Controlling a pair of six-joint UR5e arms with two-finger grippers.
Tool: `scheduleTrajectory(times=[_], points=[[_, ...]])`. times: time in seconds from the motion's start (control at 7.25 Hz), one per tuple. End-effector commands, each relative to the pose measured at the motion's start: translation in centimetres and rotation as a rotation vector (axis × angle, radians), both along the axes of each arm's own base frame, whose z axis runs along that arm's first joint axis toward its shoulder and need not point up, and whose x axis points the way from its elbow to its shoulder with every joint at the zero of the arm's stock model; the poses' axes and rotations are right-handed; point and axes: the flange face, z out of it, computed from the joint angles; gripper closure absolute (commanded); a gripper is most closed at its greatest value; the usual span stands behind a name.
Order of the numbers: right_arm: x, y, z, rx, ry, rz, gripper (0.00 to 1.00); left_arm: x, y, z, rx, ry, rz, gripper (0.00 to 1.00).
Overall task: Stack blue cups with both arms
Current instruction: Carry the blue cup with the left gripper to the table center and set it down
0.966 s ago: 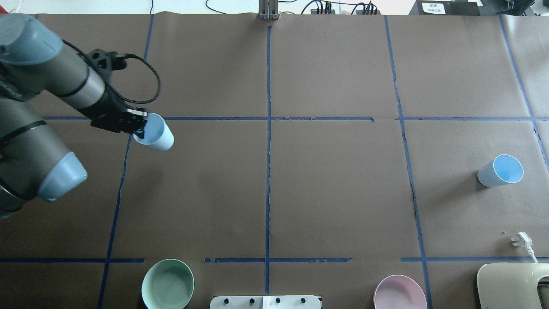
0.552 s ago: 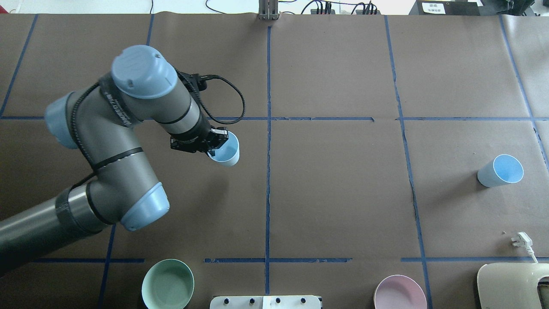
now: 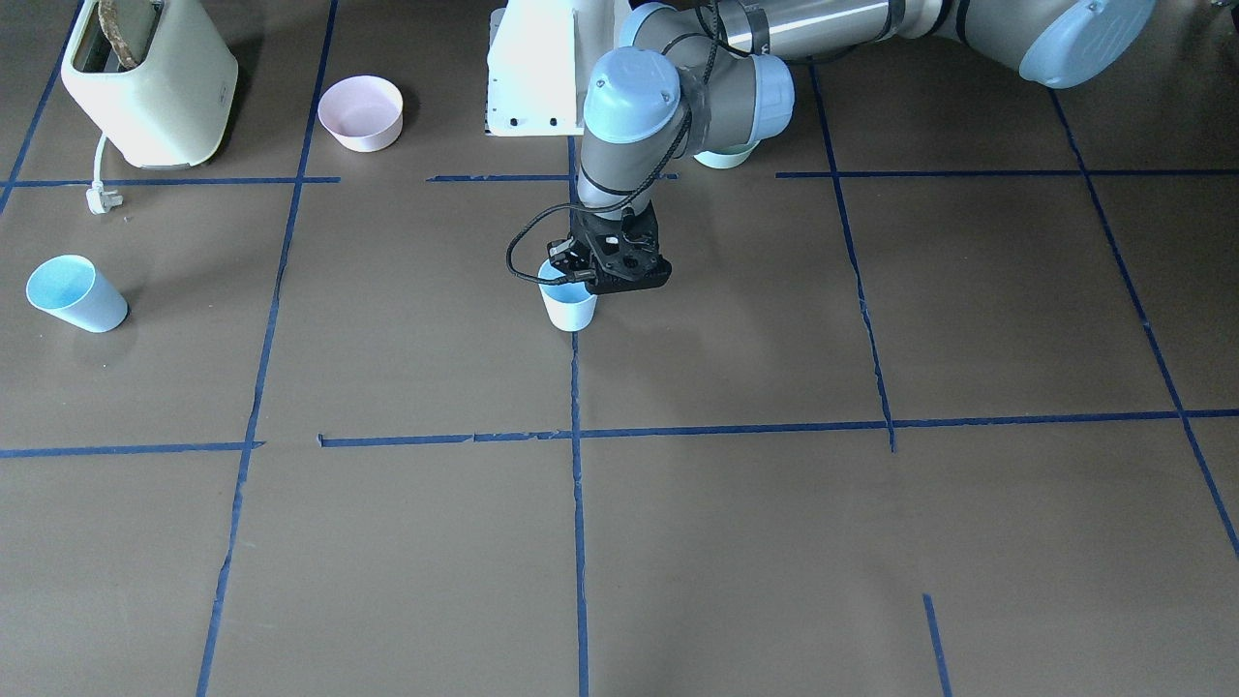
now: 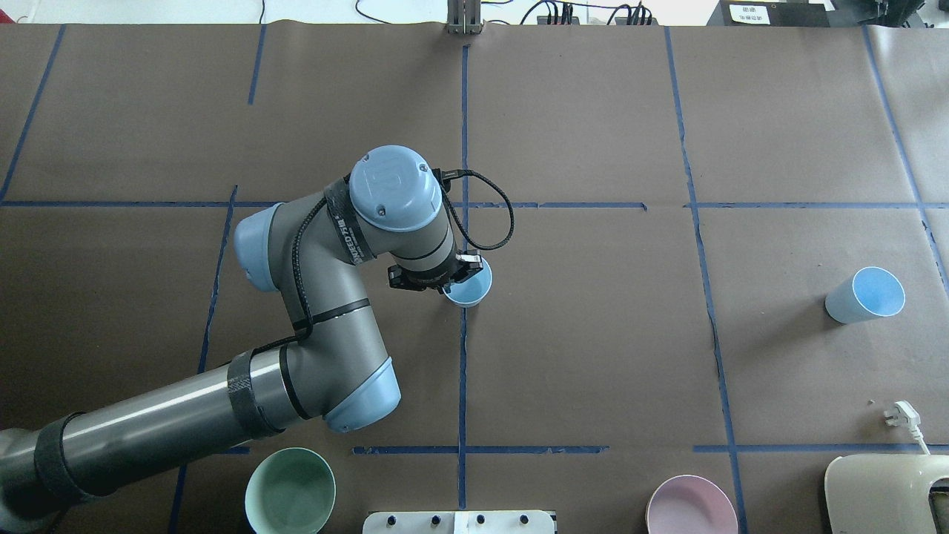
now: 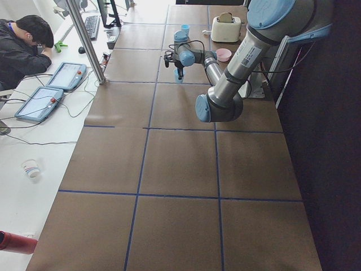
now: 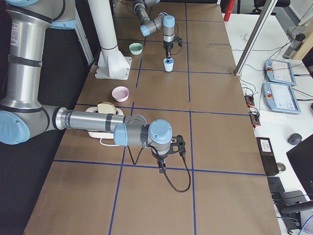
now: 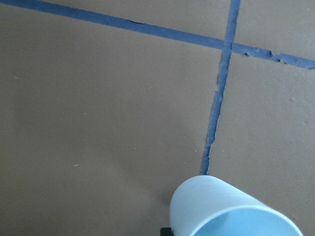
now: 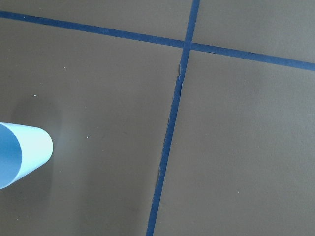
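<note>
In the front-facing view the left arm's [image 4: 326, 297] elbow hides nearly all of the mint-green round bowl [image 4: 289, 491]. The overhead view's lower edge cuts off the pink round bowl [image 4: 691, 508] and the cream toaster [image 4: 882, 493]. The right gripper [image 6: 162, 165] shows only in the right-side view, pointing down at the table, and whether it is open or closed cannot be told. Its wrist camera catches, at 9 o'clock, part of a pale sky-blue tapered plastic tumbler, the free cup [image 8: 19, 152]. The left gripper [image 4: 456, 273] is clamped on the rim of a matching pale blue tumbler, the held cup [image 4: 471, 291], at about that rim's 10 o'clock side overhead. Whether its base touches the surface cannot be told.

Brown paper marked into rectangles by blue tape lines covers the table [image 4: 593, 334]. The held cup is over the central tape line near the table's middle. The free cup stands alone at 3 o'clock from it, well apart, near the overhead view's right edge. A white desk beside the table carries 2 control pendants [image 5: 65, 76], and a person in a dark jacket [image 5: 22, 51] sits there.

There are 2 arms, 2 blue cups, 2 bowls, 1 toaster and 1 white plug [image 4: 901, 414].
</note>
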Motion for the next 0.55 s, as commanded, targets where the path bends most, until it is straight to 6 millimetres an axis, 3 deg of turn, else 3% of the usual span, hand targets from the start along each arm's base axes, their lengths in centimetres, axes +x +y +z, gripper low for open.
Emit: scheduleTrajectory(times=[0.0, 0.14, 0.28, 0.41], points=[[0.0, 0.0, 0.0, 0.000, 0.000, 0.000, 0.00, 0.8, 0.5, 0.6, 0.008, -0.009, 0.001, 0.67], [0.0, 0.0, 0.0, 0.000, 0.000, 0.000, 0.00, 0.8, 0.5, 0.7, 0.010, -0.012, 0.002, 0.25], [0.0, 0.0, -0.1, 0.001, 0.000, 0.000, 0.00, 0.5, 0.5, 0.3, 0.024, -0.005, 0.006, 0.00], [0.0, -0.1, -0.2, 0.004, -0.003, 0.000, 0.00, -0.6, 0.3, -0.6, 0.036, 0.010, 0.002, 0.00]])
